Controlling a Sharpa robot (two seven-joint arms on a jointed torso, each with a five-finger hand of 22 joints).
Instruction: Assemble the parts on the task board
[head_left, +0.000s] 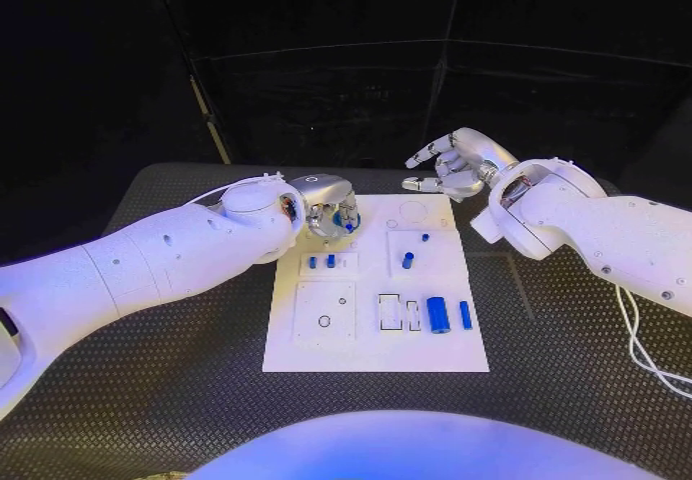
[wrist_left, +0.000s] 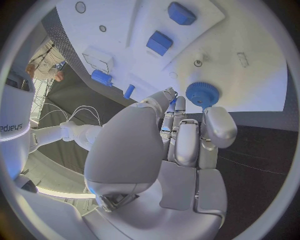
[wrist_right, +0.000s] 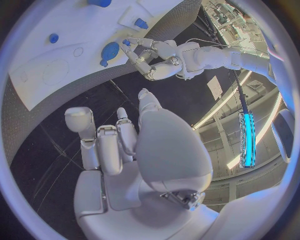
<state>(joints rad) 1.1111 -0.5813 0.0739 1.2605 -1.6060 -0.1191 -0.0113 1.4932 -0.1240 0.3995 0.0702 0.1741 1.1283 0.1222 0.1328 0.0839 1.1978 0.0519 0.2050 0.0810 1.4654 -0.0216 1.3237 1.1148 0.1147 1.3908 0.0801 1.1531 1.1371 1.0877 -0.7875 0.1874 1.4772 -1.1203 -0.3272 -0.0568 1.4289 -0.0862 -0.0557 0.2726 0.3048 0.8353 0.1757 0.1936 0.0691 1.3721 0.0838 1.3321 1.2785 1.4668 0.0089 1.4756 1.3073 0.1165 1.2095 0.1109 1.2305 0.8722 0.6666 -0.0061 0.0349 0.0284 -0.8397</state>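
While the left robot hand (head_left: 326, 205) hangs over the far left corner of the task board (head_left: 378, 340), its fingertips (wrist_left: 170, 93) pinch a small blue part just beside a round blue gear (wrist_left: 202, 94). Beyond the board, the right robot hand (head_left: 454, 163) hovers, fingers apart, empty.

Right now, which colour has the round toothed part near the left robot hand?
Blue; the gear shows best in the left wrist view, beside the left robot hand.
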